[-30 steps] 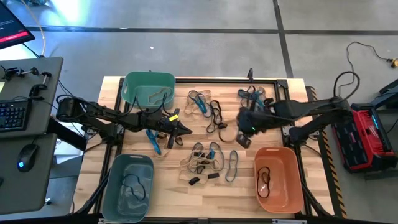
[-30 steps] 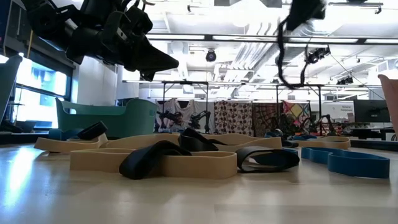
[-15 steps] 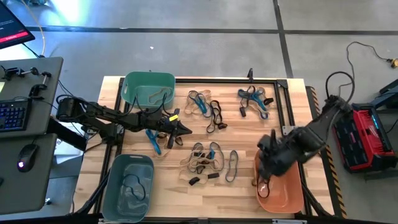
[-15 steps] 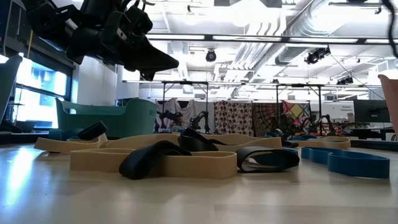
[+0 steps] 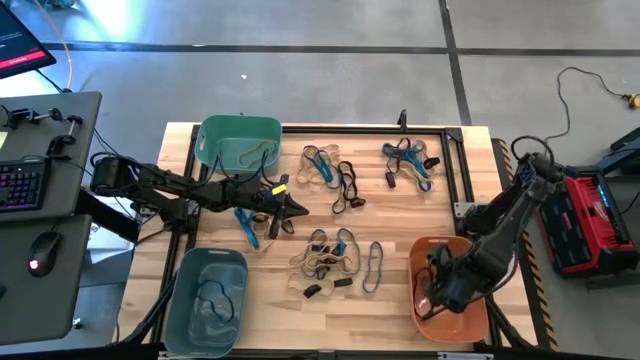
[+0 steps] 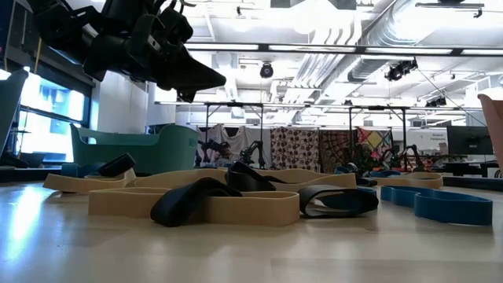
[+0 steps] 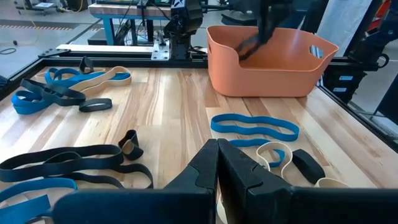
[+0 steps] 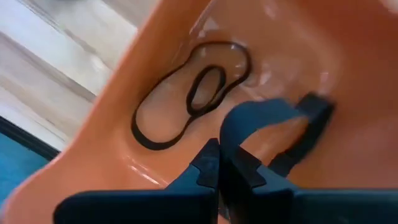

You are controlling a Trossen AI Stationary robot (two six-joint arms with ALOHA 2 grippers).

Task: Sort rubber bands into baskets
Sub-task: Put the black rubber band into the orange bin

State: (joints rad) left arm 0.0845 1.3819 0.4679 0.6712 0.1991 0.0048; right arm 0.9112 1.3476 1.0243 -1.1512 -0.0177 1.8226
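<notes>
We see the right gripper (image 5: 437, 285) down inside the orange basket (image 5: 470, 318) at the table's front right corner, its fingers pinched together on a black rubber band (image 8: 273, 127) that hangs above the basket floor. Below it, two more thin black bands (image 8: 186, 93) lie flat in the basket, one loop inside the other. The right arm reaches in from the table's right edge, bent sharply downward over the basket's rim.

The left gripper (image 5: 298, 209) hovers above the table left of centre, fingers closed with nothing between them, its arm stretched in level from the left edge. Just beneath it lies a blue band (image 5: 245, 227).

A teal basket (image 5: 238, 131) sits at the back left corner with a tan band in it, and a grey-blue basket (image 5: 205, 305) at the front left corner holds dark bands. Between the baskets, the wooden table (image 5: 390, 215) carries loose bands: a mixed tan, black and blue heap (image 5: 335, 256) near the front middle, a black and blue cluster (image 5: 330, 172) toward the back middle, and a smaller blue group (image 5: 408, 158) toward the back right.
</notes>
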